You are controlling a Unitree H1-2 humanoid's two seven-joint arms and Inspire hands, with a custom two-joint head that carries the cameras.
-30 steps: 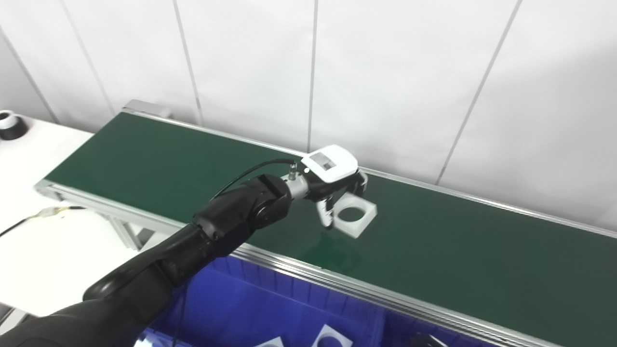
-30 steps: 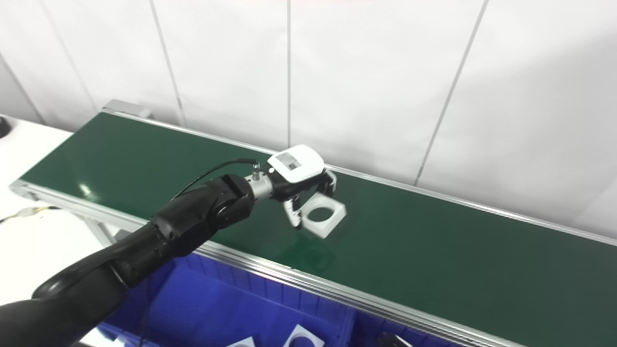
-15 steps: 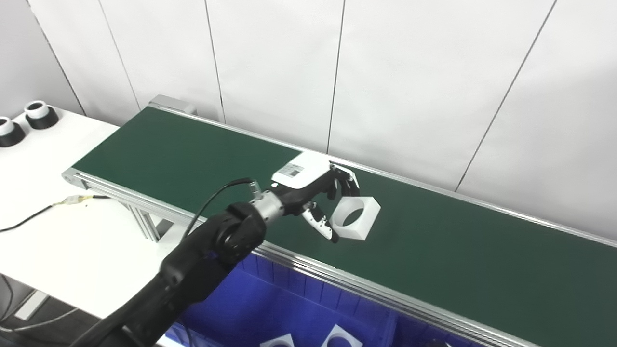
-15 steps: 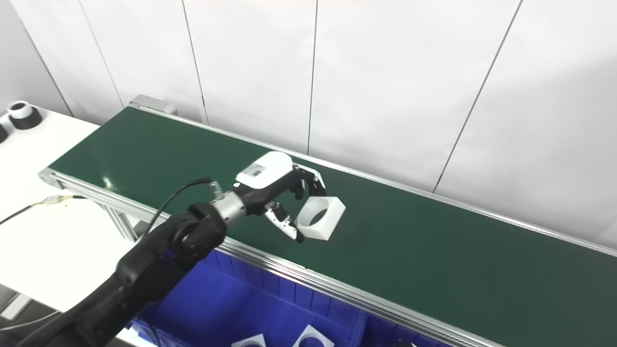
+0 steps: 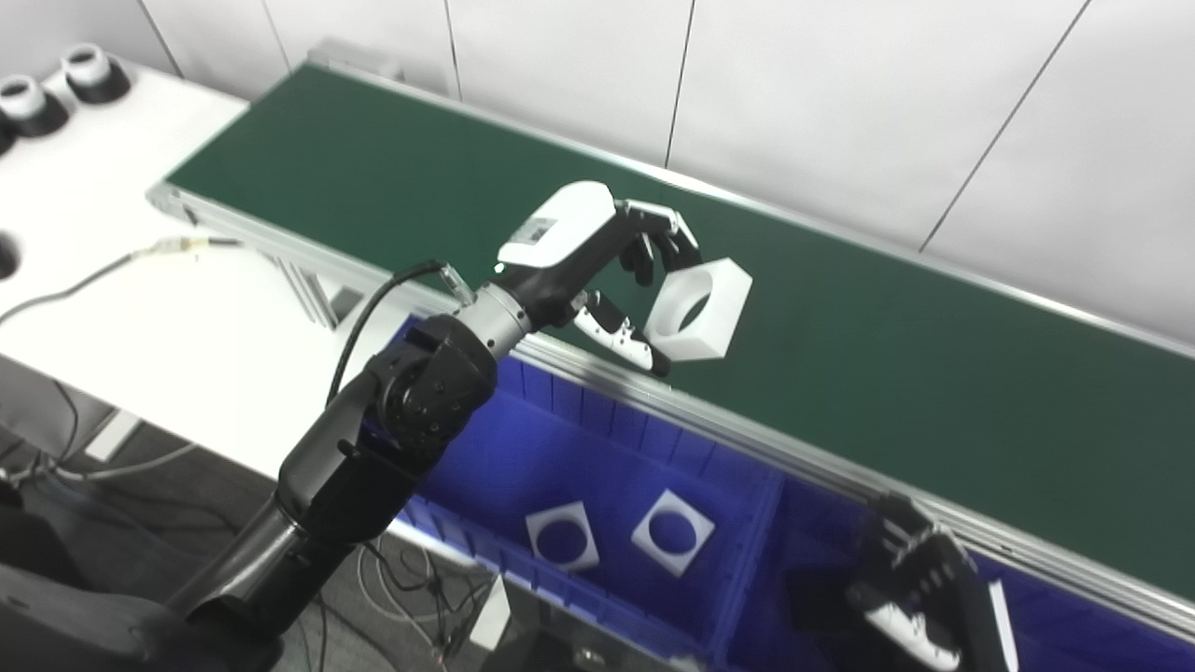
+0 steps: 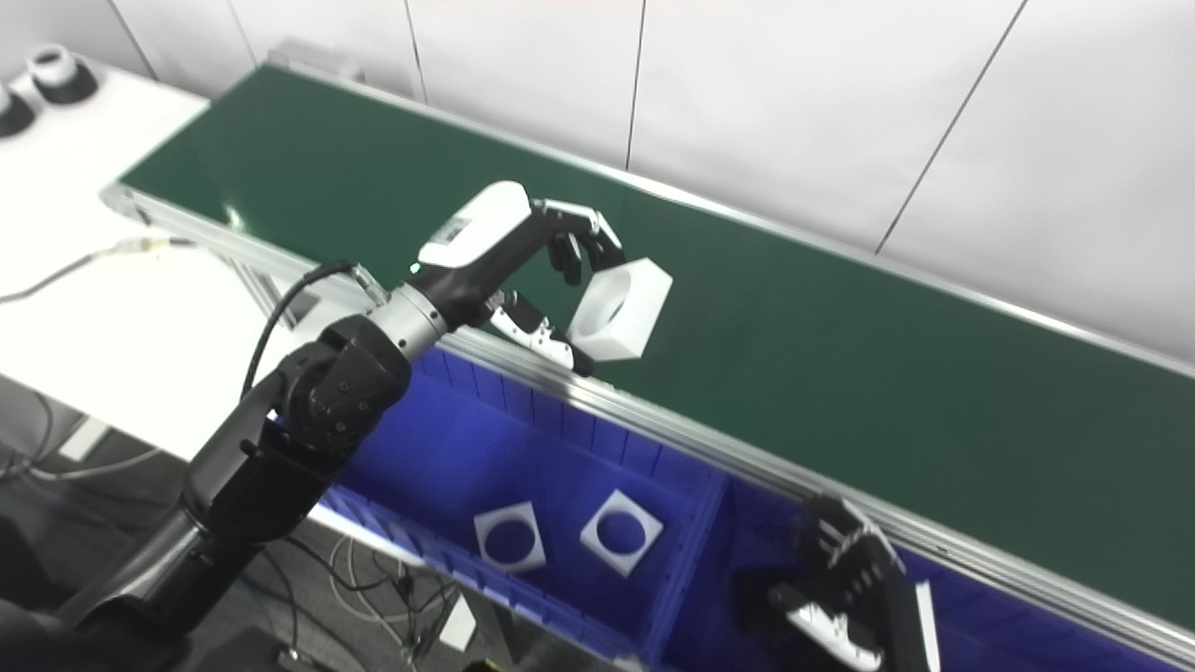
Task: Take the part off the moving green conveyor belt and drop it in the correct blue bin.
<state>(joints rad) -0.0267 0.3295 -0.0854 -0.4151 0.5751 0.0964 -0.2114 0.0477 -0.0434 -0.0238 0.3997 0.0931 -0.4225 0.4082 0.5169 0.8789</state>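
The left hand [image 5: 597,266] grips the white square part [image 5: 698,310] with the round hole, its fingers [image 5: 665,238] curled over the top edge and the thumb under the lower edge, so the part hangs tilted in the air above the near edge of the green conveyor belt [image 5: 934,355]. The pick looks done; what is left is the carry and the drop. The blue bin [image 5: 523,467] sits just below the belt's near rail, at about 6 o'clock from the held part, and two similar white square parts [image 5: 672,532] already lie on its floor, which suggests this is the correct compartment. A divider separates it from the next compartment at 4 o'clock, where the right hand [image 5: 910,583] waits low with fingers apart, holding nothing. On the white table [image 5: 112,317] at 9 o'clock lies a cable [image 5: 84,280].
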